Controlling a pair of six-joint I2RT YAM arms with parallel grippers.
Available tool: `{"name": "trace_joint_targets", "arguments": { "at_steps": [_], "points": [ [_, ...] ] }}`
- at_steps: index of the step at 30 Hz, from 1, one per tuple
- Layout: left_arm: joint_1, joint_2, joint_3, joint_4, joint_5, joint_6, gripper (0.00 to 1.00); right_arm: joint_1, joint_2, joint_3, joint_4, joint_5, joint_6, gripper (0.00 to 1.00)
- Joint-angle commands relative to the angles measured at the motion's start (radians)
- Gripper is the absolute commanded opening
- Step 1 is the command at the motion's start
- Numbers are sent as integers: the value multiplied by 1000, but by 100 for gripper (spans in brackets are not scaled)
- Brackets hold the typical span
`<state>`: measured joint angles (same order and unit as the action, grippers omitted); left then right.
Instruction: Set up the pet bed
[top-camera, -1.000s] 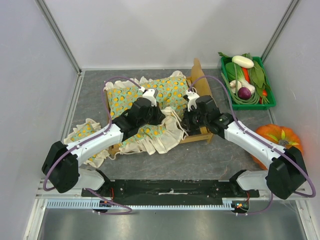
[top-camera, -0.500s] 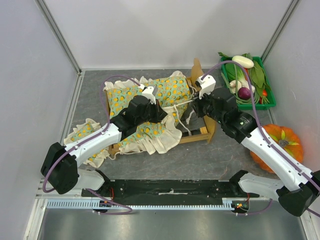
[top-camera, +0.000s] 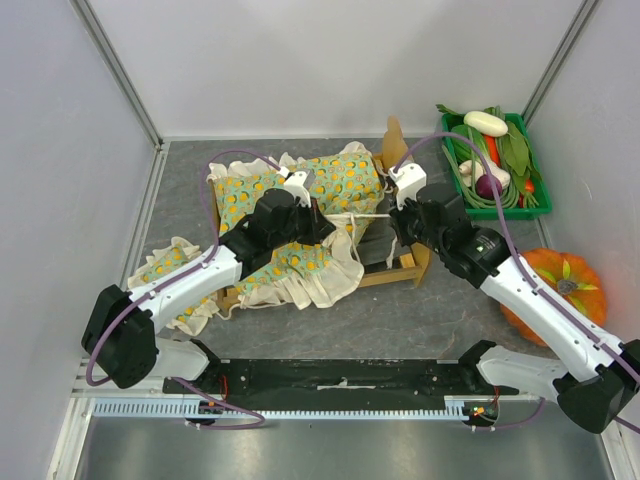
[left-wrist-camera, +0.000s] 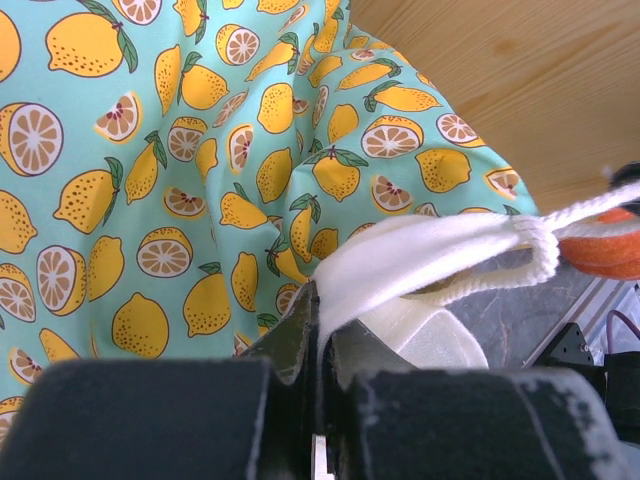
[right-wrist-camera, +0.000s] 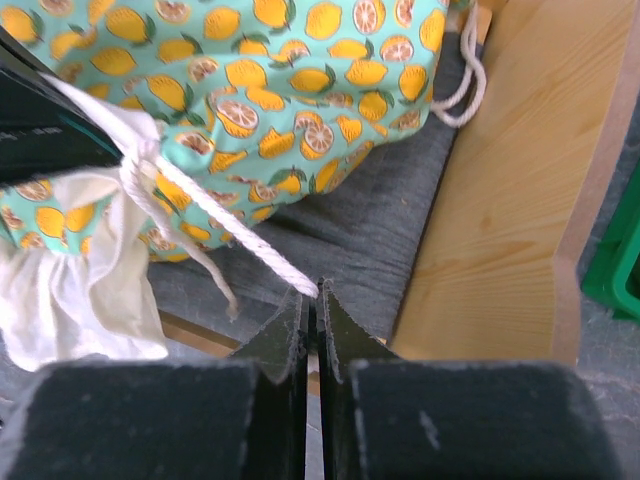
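1. Pet bed (top-camera: 390, 272) sits about the centre of the table. Its long axis runs roughly left to right in the overhead view, with the arched headboard (top-camera: 396, 138) at the right end. The grey base (right-wrist-camera: 370, 240) shows bare beside the headboard.
2. Cushion (top-camera: 330, 185), lemon print with a white frill, is draped over the bed's left part and spills off it to the left and near side. It is not seated in the frame.
3. Left gripper (left-wrist-camera: 318, 322): jaws closed on a white tie tab (left-wrist-camera: 400, 262) of the cushion, just short of a knot.
4. Right gripper (right-wrist-camera: 312, 300): jaws pinched on the cord (right-wrist-camera: 220, 225) that runs from that knot. The cord is taut between the two grippers.
5. Key relation: the right gripper hangs directly over the bare base, with the headboard just beyond on its right. The left gripper is over the cushion, farther from the headboard. The right arm is nearer. Judged: the cushion has to travel along the long axis toward the headboard, so the pull goes rightward.
6. Count: one bed, one cushion, one small matching pillow (top-camera: 160, 262) at far left and partly under the left arm, one green crate (top-camera: 447, 140), one pumpkin (top-camera: 560, 280). There are two cords at least: the held one and a loose loop (right-wrist-camera: 465, 90) near the headboard.
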<state>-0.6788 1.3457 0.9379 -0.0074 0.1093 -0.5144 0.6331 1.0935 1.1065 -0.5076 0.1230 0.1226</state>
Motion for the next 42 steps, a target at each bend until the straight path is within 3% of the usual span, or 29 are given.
{"name": "trace_joint_targets", "arguments": {
  "at_steps": [1,9,15,18,20,21,25,36,42],
  "points": [
    [21,-5,30,-5,-7,36,2,-4,-17,-49,29,95,-9,6],
    [21,-2,30,-5,4,34,2,-4,35,-92,78,80,9,6],
    [22,0,36,-6,23,39,2,-6,46,-187,80,78,63,13],
    [22,4,41,-8,36,40,2,-4,25,-203,77,90,80,19],
    [22,6,42,-8,44,43,2,-4,9,-189,72,84,84,32],
    [22,9,45,-8,47,43,2,-4,3,-183,70,84,94,44],
    [24,12,48,-9,58,47,2,-4,-32,-168,83,11,118,46],
    [28,20,65,-25,73,51,2,-1,-46,-289,319,-279,241,22],
    [31,21,65,-25,78,48,2,14,-35,-324,402,-345,285,24]
  ]
}}
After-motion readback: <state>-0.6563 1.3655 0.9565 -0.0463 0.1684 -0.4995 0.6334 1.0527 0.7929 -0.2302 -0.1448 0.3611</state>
